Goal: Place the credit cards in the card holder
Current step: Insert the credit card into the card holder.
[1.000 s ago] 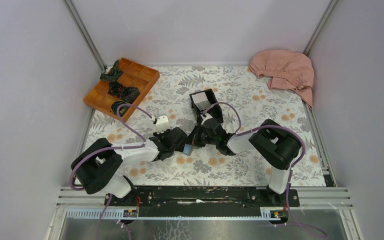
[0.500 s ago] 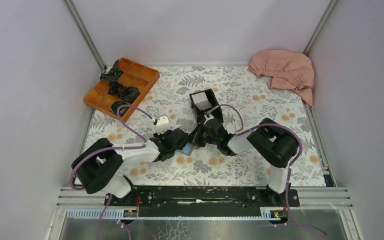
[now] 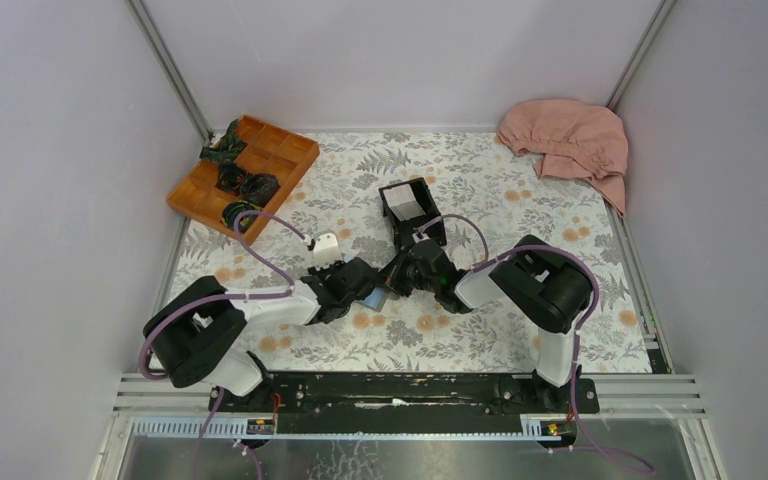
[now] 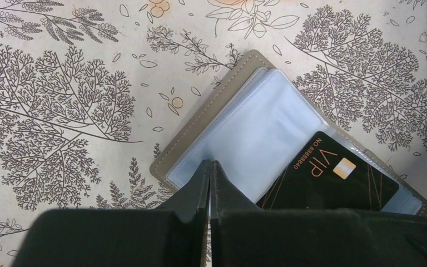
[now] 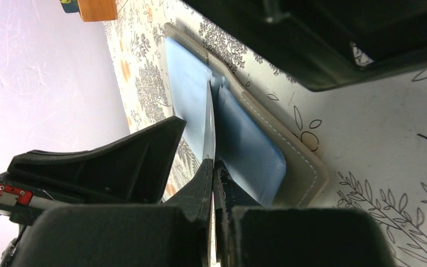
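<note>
Pinching a clear sleeve of the open card holder (image 4: 244, 128), the right gripper (image 5: 212, 164) holds it upright; the left gripper (image 4: 209, 164), fingers together, touches another sleeve.

You're looking at one holder (image 4: 239, 128), one black card (image 4: 333, 178) in it, one black box (image 3: 438, 225), one wooden tray (image 3: 290, 150) with four dark bundles (image 3: 258, 186), one pink cloth (image 3: 568, 138), and two arms: left arm (image 3: 260, 305), right arm (image 3: 520, 280).

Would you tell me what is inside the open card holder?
A black VIP card lies among the clear sleeves of the card holder; the left pincer covers the lower part.
</note>
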`<state>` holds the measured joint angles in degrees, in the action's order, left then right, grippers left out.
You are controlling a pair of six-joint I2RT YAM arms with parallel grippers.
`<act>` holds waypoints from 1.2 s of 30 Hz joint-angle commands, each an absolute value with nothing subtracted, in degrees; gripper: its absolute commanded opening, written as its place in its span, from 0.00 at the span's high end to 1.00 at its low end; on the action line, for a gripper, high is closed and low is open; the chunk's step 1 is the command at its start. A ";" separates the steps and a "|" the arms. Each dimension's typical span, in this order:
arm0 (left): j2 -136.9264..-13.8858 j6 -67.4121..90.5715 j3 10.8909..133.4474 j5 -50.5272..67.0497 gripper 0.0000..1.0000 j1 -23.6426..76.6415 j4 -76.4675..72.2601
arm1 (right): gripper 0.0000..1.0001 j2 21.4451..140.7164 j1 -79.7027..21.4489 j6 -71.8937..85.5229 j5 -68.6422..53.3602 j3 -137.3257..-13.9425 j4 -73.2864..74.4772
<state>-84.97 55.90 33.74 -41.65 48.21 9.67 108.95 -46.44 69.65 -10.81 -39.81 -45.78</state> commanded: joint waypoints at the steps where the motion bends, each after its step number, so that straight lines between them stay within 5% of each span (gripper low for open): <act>1: -86.86 57.22 31.65 -36.75 1.00 49.21 13.97 | 1.00 110.16 -46.11 71.71 -7.32 -40.53 -45.08; 36: -85.69 57.66 31.06 -37.85 1.00 49.40 15.03 | 1.00 107.05 -48.08 68.35 -1.96 -40.95 -33.58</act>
<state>-84.55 57.10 33.30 -41.78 48.77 9.69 106.52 -47.00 70.78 -4.89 -40.12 -39.75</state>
